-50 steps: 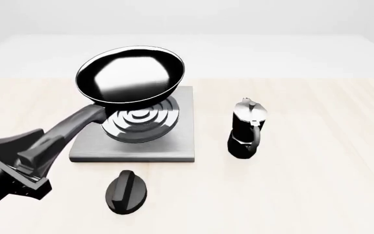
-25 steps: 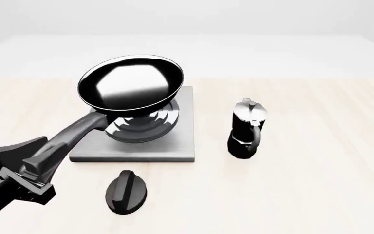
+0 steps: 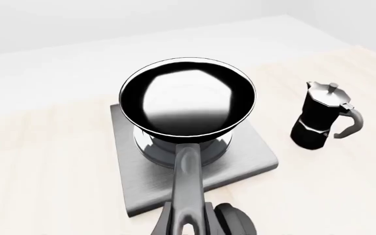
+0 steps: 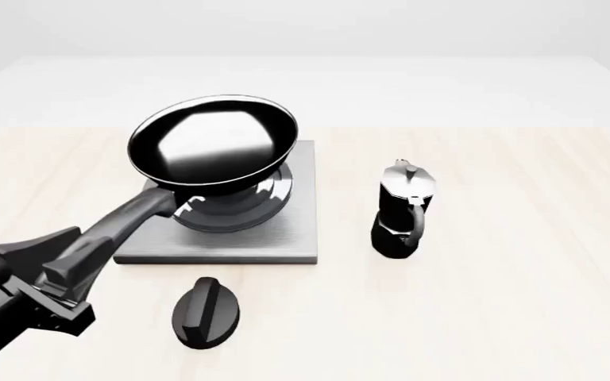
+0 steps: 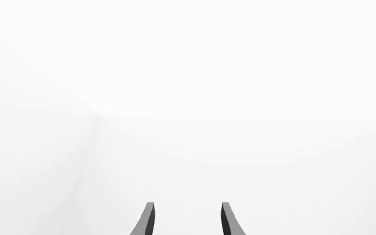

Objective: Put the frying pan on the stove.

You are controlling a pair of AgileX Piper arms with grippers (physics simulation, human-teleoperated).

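The left pincer (image 4: 72, 266) is reaching in low from the left, clamping the frying pan (image 4: 213, 141) handle; the right pincer (image 5: 186, 220) is hanging with fingers apart.

Frying pan (image 4: 212, 141) above stove (image 4: 289, 230), over its burner. Moka pot (image 4: 402, 209) right of stove; knob (image 4: 206, 313) in front.
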